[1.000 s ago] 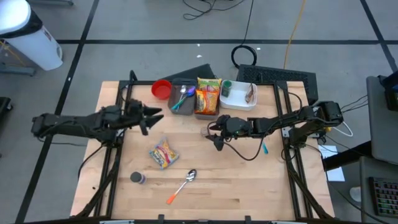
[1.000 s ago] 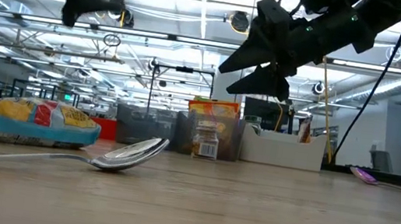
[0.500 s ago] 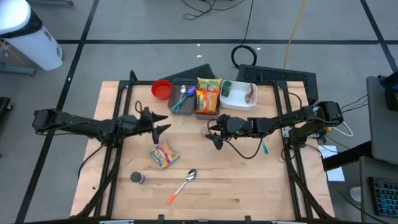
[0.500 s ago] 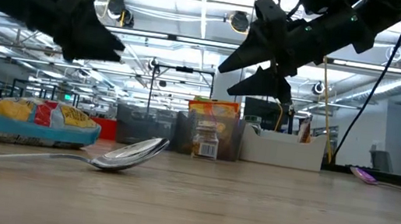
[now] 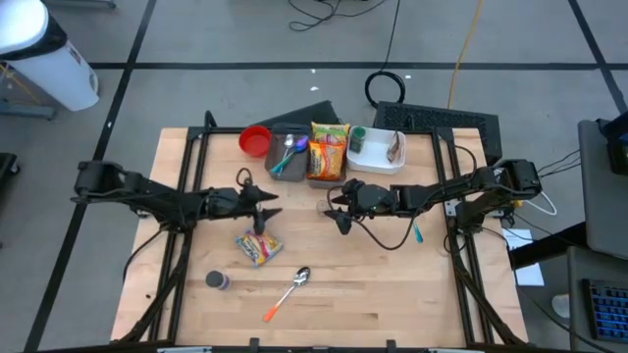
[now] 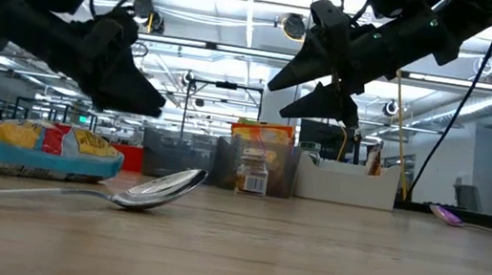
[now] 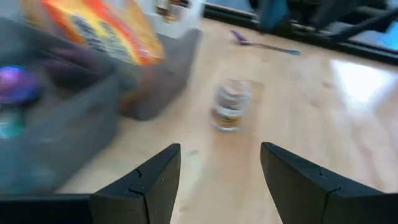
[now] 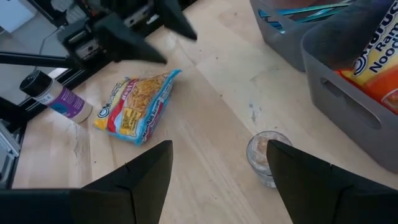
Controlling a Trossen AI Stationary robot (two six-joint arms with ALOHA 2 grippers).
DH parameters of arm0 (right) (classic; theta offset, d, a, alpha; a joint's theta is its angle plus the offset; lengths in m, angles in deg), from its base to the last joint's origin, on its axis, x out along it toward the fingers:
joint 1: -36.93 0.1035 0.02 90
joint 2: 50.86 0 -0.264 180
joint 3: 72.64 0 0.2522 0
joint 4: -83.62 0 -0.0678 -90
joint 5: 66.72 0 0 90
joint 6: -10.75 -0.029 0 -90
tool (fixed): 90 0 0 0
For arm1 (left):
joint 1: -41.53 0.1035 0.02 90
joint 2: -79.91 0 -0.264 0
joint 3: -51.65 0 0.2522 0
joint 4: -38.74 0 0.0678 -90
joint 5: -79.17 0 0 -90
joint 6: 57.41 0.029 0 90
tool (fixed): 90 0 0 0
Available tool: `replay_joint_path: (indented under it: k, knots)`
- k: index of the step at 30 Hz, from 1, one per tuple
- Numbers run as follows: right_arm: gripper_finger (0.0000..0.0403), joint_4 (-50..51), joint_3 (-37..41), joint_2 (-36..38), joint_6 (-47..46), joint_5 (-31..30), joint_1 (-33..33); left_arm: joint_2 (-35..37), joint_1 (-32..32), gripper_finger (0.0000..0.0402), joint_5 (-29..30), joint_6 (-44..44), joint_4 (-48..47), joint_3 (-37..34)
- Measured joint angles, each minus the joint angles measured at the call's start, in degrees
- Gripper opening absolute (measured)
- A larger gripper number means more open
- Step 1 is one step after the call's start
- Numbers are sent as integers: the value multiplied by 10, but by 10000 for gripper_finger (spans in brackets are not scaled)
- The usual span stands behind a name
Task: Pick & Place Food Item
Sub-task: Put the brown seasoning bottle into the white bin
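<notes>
— Lying flat on the wooden table [image 5: 392, 294], the snack packet [image 5: 258, 244] is sitting left of centre, right?

— Yes, and the left gripper [image 5: 272, 209] is hovering just above it, fingers parted and gripping nothing.

— What's the right gripper [image 5: 337, 208] doing?

— Hanging open and empty over the small glass jar [image 8: 266, 157], beside the grey bin [image 5: 324, 177] holding the noodle pack [image 5: 327, 152].

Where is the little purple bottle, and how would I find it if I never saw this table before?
Look at the wooden table and go to its near left part, away from the bins at the far edge. There, beside the orange-handled spoon and below the snack packet, lies the small bottle. It is the only thing with a purple body and a dark cap.
</notes>
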Motion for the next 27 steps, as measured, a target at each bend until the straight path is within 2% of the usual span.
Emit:
replay_joint_path:
  k: [7, 13, 19, 27]
  knots:
    - [254, 1, 0, 0, 3, 0, 0, -112, 0, 237, -69, 21, 7, 76]
    - [254, 16, 0, 0, 8, 0, 0, -204, 1, 289, -70, 31, -19, 158]
    - [254, 18, 0, 0, 3, 2, 0, -265, 0, 344, -68, 29, -38, 199]
    - [254, 18, 0, 0, 16, 2, 0, -321, 0, 362, -51, 34, -27, 235]
